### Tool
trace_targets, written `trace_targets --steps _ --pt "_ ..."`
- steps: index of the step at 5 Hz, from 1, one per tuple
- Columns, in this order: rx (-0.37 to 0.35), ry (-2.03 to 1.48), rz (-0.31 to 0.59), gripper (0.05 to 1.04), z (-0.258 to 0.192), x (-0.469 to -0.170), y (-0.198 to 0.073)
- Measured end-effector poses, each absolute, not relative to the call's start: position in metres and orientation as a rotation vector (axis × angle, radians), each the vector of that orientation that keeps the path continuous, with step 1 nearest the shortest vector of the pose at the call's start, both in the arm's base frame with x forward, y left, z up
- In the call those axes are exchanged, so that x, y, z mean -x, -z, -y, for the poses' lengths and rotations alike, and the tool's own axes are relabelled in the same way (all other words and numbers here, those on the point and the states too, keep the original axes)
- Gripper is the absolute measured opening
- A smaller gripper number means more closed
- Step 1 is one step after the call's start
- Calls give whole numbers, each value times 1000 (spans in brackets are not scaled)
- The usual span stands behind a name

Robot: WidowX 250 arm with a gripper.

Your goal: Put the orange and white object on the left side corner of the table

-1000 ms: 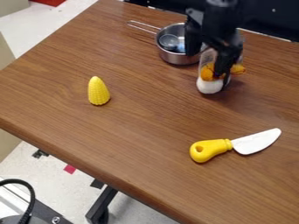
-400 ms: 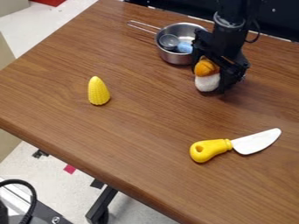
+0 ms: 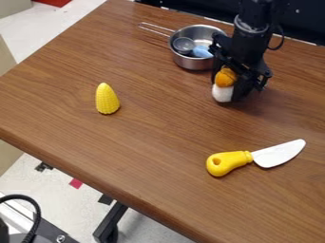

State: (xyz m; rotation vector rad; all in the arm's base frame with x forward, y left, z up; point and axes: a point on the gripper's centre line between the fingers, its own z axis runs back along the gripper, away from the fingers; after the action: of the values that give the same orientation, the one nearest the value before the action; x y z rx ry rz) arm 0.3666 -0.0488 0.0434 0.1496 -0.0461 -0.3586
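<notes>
Beside the pot [image 3: 190,62], the gripper [image 3: 238,89] has turned and shifted away from it, uncovering more of the rim and the blue item [image 3: 202,51] inside. The orange and white object [image 3: 223,93], also near the pot, now shows its orange part as one rounded top; earlier, orange showed on both sides of a dark part of the gripper.

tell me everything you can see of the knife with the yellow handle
The knife looks like a plastic toy. Its glossy yellow handle swells to a rounded butt with a small hole or dimple in it, and a narrow collar meets the white blade. The blade is broad, with a rounded belly. The knife lies on its side on the brown wood-look table, blade pointing to the right and slightly up in the picture. Only the table touches it.
</notes>
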Motion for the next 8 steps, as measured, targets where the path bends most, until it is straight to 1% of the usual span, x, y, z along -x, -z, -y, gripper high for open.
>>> trace_targets --steps 1,2,3,4,5,6,7,8 --pt "-175 362 62 598 49 -364 -42" --pt "-181 317 62 598 50 -355 -46" --pt "-149 275 102 598 51 -343 -81" --pt "-148 224 142 598 33 -335 -101" --pt "-202 87 193 598 -7 -335 -108" --pt "-201 -4 203 598 -51 -340 -118" --pt "-193 -51 212 598 -95 -357 -120" --pt "-182 -56 172 598 -129 -373 -104"
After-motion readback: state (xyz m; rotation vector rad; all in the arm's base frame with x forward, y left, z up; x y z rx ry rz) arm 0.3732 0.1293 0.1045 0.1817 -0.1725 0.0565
